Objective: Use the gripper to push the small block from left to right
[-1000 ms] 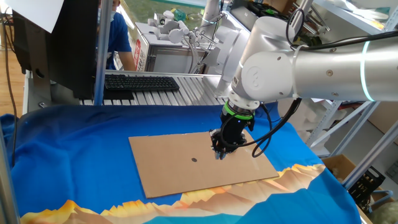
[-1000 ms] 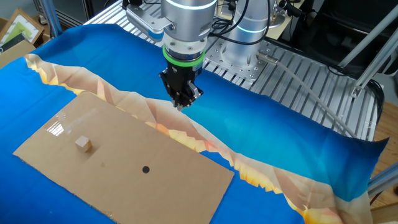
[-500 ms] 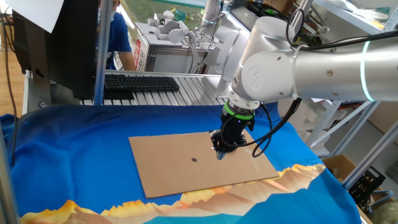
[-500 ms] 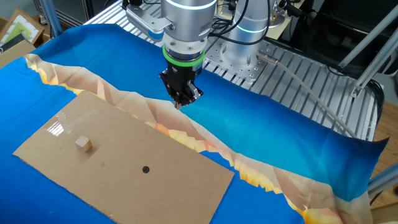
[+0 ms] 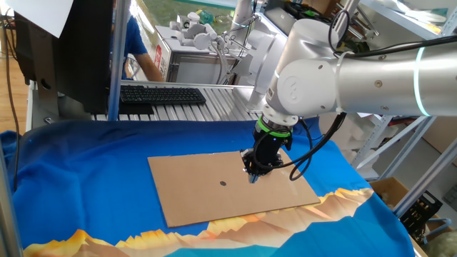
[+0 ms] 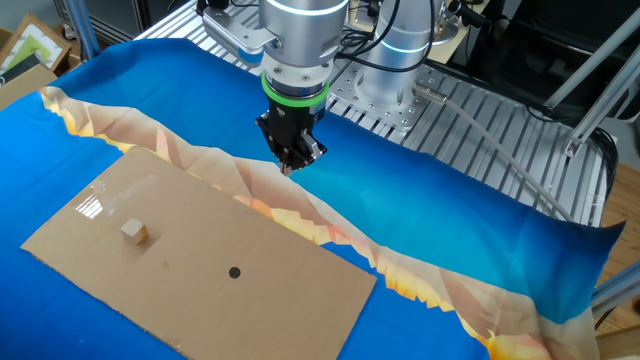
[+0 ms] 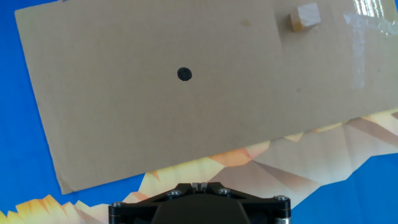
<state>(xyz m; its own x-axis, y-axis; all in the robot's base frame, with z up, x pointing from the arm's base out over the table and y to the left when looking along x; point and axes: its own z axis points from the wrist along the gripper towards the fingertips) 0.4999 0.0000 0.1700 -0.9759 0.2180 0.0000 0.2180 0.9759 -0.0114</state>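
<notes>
Gripper (image 6: 291,163) fingers are seen pressed together, held unmoved beside the cardboard sheet (image 6: 200,270). No shift is seen in the small block (image 6: 134,232), lying on that sheet.

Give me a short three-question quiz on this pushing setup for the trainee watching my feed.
1. True or false: the tool is touching the small block.
2. What does the block rest on? A) blue cloth B) cardboard sheet C) metal rails
3. Fill in: the black dot on the cardboard sheet lies between the block and the sheet's ____ end, seen from the camera where the block is visible.

Key
1. False; the tool hangs apart from it, above the cloth.
2. B
3. right
</notes>
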